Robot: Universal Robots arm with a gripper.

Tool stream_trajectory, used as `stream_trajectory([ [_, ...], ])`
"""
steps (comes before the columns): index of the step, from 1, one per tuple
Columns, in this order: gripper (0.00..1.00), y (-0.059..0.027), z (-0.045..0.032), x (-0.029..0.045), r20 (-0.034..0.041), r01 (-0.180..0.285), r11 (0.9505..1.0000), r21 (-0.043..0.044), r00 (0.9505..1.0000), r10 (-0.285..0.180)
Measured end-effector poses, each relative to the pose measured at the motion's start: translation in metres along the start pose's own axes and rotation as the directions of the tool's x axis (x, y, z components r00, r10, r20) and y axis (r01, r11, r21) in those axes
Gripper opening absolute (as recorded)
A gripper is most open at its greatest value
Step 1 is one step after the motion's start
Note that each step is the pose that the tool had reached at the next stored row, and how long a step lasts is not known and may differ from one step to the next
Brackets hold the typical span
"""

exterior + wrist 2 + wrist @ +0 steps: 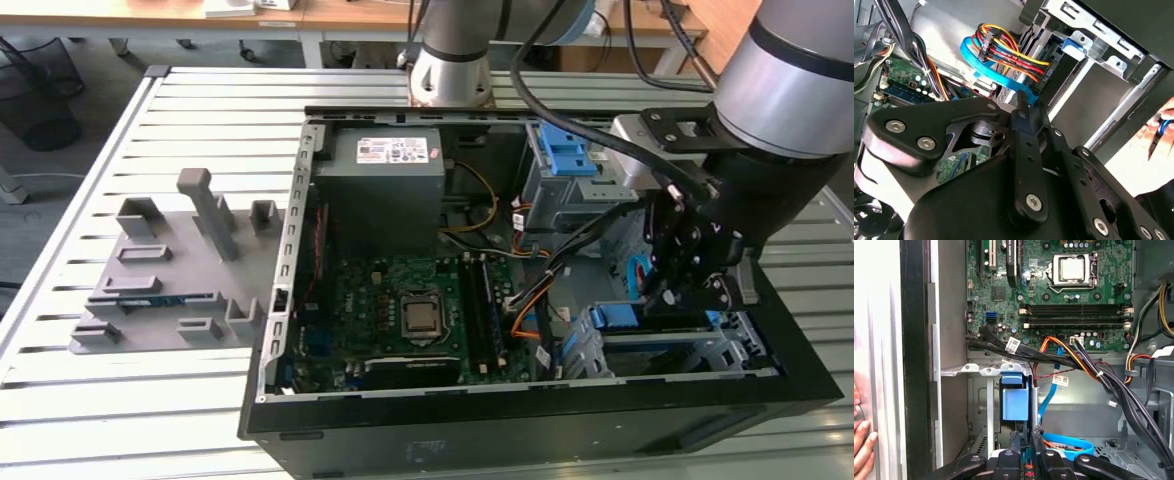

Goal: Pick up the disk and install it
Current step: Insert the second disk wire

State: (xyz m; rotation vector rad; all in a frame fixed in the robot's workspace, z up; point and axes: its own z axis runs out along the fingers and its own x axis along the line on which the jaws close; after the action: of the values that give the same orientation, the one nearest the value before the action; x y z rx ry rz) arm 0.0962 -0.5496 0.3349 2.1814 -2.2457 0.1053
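Pincer [694, 300] seems pressed onto the disk [1015, 402] down in its bay; rigid, heavy, shock-sensitive, best held by its blue carrier edges

A slatted metal table [174, 120] carries an open computer case [534, 420] and grey fixture [167, 265].

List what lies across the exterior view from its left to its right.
Grey holder block → power supply box → processor socket → memory slots → orange cable → the arm's hand, down inside the computer case.
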Motion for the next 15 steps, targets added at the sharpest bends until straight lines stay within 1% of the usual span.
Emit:
stream_trajectory([
  [4,0.24,-0.0002,-0.0051,0.0001,0.0,0.0,1.0,0.0,1.0,0.0],
  [9,0.24,-0.0005,-0.0136,0.0,0.0,0.0,1.0,-0.0001,1.0,0.0],
  [11,0.22,-0.0006,-0.0156,-0.0001,-0.0001,0.0,1.0,-0.0002,1.0,0.0],
  [13,0.11,-0.0006,-0.0156,-0.0001,0.0002,0.0,1.0,-0.0003,1.0,0.0],
  [15,0.11,-0.0006,-0.0156,-0.0001,0.0001,0.0,1.0,-0.0004,1.0,0.0],
])
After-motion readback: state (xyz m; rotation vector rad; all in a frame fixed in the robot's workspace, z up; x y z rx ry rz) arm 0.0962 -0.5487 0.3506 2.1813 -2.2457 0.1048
